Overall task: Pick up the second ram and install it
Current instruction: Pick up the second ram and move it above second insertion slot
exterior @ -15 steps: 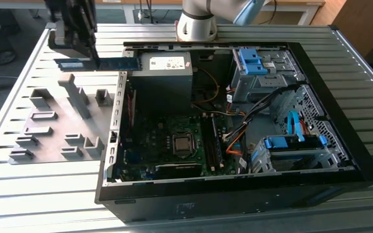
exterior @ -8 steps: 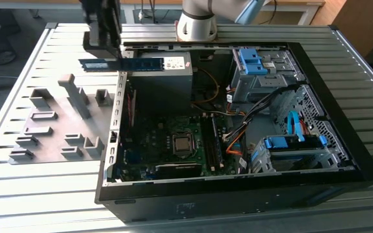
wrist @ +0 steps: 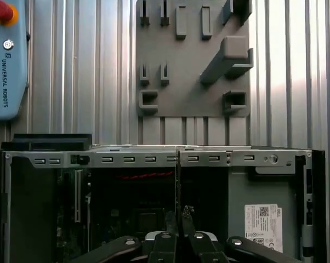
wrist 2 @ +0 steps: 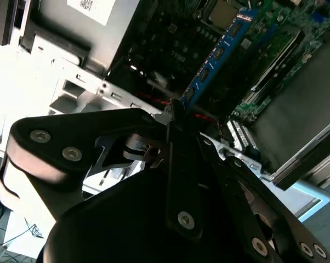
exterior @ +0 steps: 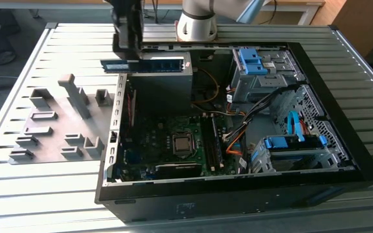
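I see the slatted metal surface (exterior: 251, 213) carrying the open black computer case (exterior: 238, 194), which lies on its side with the motherboard (exterior: 173, 145) facing up and the blue-tabbed drive cages (exterior: 290, 145) toward the exterior view's right. On the exterior view's left of the case sits the grey holder plate (exterior: 57, 126) with its upright blocks, also visible in the first wrist view (wrist: 192, 60) beyond the case's rim. The grey power supply box (exterior: 163, 82) stands inside the case at the far corner. My arm's dark end effector (exterior: 127, 60) hangs above the case's far left corner in the exterior view, clenched on the second ram (exterior: 151, 64), which it carries level and edge-on, one short end sticking out past the fingers over the holder side, the longer part reaching over the power supply. In the second wrist view the blue stick (wrist 2: 217, 57) runs out from between the closed fingers (wrist 2: 173, 118), above the motherboard and well clear of its slots
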Controlling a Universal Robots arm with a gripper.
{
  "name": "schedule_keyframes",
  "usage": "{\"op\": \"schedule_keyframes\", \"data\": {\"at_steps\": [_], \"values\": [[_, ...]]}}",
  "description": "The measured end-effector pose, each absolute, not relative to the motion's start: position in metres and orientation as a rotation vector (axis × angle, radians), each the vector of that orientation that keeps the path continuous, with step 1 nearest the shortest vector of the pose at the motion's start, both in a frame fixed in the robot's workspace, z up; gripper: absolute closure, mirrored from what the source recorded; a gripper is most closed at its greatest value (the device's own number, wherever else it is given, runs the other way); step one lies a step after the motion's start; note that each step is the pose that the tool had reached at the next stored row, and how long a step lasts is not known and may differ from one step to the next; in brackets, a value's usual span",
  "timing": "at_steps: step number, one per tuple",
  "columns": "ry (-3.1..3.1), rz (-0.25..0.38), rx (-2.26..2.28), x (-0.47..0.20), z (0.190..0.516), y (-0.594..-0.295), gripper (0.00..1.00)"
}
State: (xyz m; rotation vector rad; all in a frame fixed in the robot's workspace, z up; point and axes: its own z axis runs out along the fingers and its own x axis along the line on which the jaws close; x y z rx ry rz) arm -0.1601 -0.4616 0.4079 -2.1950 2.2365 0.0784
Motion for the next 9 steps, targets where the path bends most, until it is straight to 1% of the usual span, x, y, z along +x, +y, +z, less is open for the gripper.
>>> {"op": "schedule_keyframes", "data": {"at_steps": [9], "values": [[2.236,0.079,-2.195,-0.119,0.401,-0.462,0.86]]}}
